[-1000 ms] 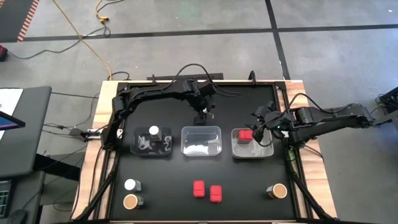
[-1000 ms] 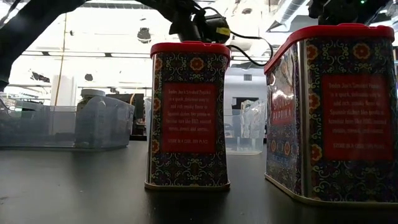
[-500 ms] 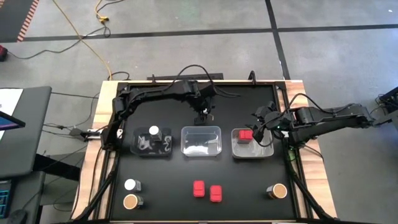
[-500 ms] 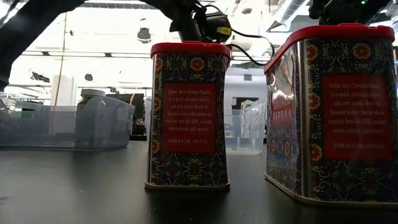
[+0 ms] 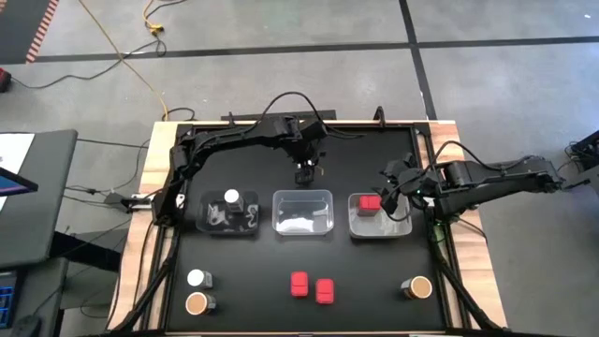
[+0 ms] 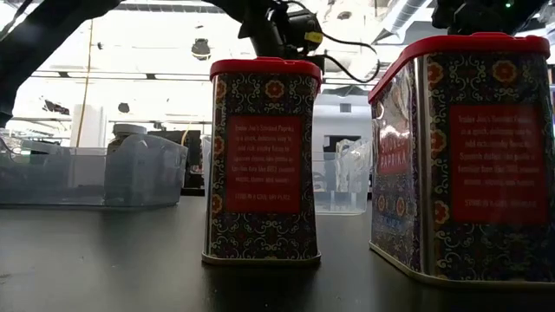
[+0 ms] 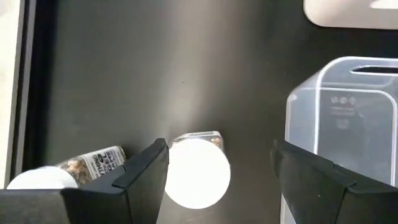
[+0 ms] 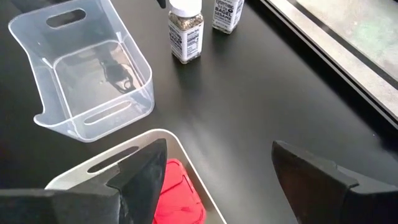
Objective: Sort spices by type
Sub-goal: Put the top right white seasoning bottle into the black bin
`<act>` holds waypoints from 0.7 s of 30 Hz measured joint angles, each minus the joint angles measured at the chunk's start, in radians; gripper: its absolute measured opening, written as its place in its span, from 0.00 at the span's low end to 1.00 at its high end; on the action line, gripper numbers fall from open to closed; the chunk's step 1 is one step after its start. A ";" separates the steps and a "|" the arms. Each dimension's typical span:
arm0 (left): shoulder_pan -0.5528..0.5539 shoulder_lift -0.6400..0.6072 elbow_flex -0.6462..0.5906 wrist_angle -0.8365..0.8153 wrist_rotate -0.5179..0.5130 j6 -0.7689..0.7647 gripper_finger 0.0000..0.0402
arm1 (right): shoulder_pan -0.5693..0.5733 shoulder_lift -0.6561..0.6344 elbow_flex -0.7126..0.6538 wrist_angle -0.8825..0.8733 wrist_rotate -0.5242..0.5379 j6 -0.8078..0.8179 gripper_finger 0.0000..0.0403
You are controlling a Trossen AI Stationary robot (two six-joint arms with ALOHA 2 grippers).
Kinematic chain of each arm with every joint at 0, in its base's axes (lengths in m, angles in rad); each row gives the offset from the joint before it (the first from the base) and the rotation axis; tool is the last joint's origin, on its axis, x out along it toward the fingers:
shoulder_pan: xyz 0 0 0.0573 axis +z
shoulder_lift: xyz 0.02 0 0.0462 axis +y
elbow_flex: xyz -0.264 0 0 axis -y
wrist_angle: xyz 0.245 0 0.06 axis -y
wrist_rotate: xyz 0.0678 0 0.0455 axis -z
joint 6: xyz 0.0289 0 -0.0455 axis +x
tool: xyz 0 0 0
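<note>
High view first: we note that over the last second the left gripper (image 5: 304, 173) has drawn slightly back toward the far edge of the table (image 5: 440, 187), away from the middle tray (image 5: 303, 212); its jaws stand partly apart with nothing between them; the right gripper (image 5: 388, 194) has not moved, and hovers at the far rim of the right tray (image 5: 401, 227), jaws open and likewise empty; we judge that a placement is complete and the next pick has not begun. Containers: the left tray (image 5: 221, 226) holds one white-capped jar (image 5: 231, 197) and what may be a second lying flat, though we cannot tell; the middle tray is bare; the right tray holds one red tin (image 5: 370, 203). Unsorted items remain near the front edge: a white-capped jar (image 5: 197, 278) just beside a tan-topped jar (image 5: 197, 302) at front left; two red tins (image 5: 312, 286) side by side at front centre; another tan-topped jar (image 5: 419, 286) at front right.
</note>
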 joint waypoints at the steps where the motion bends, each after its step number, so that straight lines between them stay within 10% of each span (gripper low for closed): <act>1: 0.000 0.001 0.000 0.000 -0.001 -0.015 0.67 | 0.000 0.000 0.000 -0.002 0.000 0.000 0.79; 21: -0.002 0.001 0.000 0.081 -0.012 -0.128 0.67 | 0.000 0.000 0.000 -0.029 0.003 0.000 0.79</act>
